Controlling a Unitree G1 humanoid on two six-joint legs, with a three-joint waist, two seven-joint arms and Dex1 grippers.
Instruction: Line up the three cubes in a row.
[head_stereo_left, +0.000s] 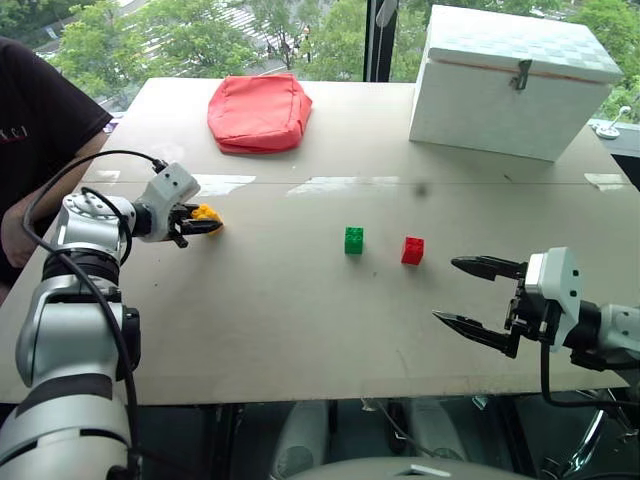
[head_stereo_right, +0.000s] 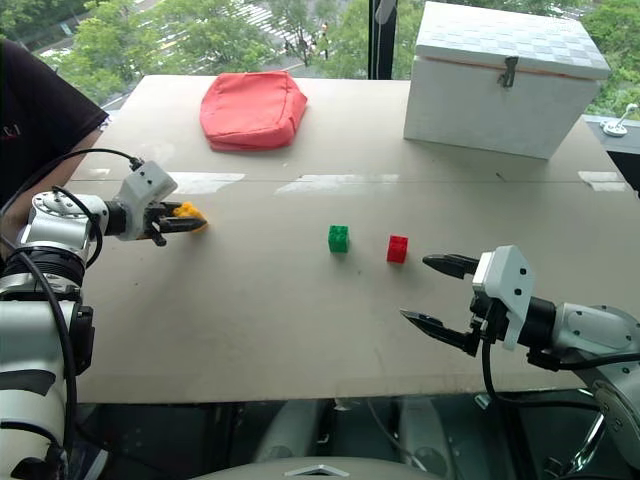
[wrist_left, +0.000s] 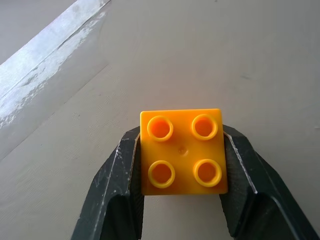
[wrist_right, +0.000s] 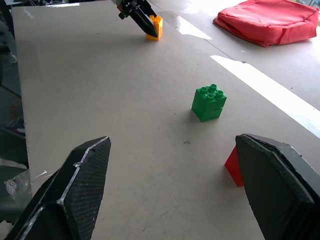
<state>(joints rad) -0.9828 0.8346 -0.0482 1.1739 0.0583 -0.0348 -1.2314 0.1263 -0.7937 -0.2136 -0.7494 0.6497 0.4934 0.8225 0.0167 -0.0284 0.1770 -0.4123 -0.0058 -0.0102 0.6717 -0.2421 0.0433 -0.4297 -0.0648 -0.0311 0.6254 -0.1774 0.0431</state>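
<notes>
where left gripper (wrist_left: 182, 165) clamps yellow cube (wrist_left: 182, 151), four studs visible

Three cubes: yellow (head_stereo_left: 207, 213), green (head_stereo_left: 354, 240), red (head_stereo_left: 412, 250); one pouch (head_stereo_left: 259, 111), one box (head_stereo_left: 512, 82).

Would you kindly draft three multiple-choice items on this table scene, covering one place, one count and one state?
1. Where does the green cube stand?
A. between the yellow cube and the red cube
B. on the white box
C. on the red pouch

2. How many cubes stand on the table?
A. two
B. three
C. five

3. How is the left gripper?
A. open, away from every cube
B. shut on the yellow cube
C. shut on the red cube

Answers: 1 A, the head views show yellow, green, red across the table. 2 B, one of each colour. 3 B, its fingers press the brick's two sides.
</notes>
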